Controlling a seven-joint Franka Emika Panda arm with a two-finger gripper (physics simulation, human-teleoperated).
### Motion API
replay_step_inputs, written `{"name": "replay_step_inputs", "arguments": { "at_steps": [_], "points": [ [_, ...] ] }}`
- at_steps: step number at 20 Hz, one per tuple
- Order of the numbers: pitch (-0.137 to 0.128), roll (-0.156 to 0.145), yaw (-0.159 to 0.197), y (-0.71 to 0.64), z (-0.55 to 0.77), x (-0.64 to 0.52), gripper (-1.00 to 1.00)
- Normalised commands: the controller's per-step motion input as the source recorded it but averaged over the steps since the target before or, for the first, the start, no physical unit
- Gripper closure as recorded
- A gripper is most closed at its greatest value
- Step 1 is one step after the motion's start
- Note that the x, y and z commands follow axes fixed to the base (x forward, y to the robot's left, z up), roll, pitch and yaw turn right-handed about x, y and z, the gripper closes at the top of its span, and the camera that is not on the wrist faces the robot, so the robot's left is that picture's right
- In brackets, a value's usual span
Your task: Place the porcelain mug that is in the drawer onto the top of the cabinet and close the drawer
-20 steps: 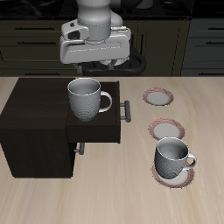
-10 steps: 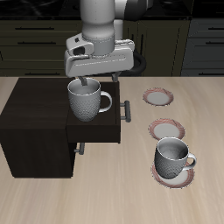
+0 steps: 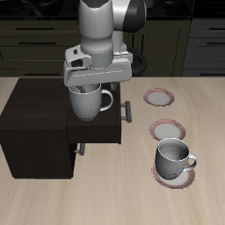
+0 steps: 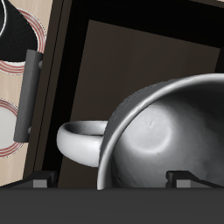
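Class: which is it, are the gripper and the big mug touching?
Cannot tell. The gripper sits at the mug rim in the exterior view; neither view plainly shows contact or gap.

Tool (image 3: pixel 88 87) lowered onto porcelain mug (image 3: pixel 86 104)

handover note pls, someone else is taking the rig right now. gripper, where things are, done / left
Gripper: at the mug's rim, coming down over the last second. The wrist view shows the fingertips apart, one inside and one outside the wall; no grasp yet.
Mug: upright in the open drawer, handle toward the drawer's bar handle.
Cabinet: top bare.
Done: approach only.
Left: close on the rim, lift, set the mug on the cabinet top, push the drawer shut.
Nearby: a smaller mug on a saucer and two bare saucers, not part of the job.
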Motion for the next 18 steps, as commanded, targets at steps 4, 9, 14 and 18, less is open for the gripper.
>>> {"name": "replay_step_inputs", "arguments": {
  "at_steps": [4,9,14,18],
  "points": [
    [-0.007,-0.003,-0.047,-0.1,0.02,0.01,1.0],
    [-0.005,-0.021,-0.014,-0.09,0.02,-0.01,1.0],
    [-0.025,-0.021,-0.024,-0.04,0.15,-0.04,1.0],
    [-0.041,-0.013,-0.013,-0.03,0.27,-0.14,1.0]
  ]
}}
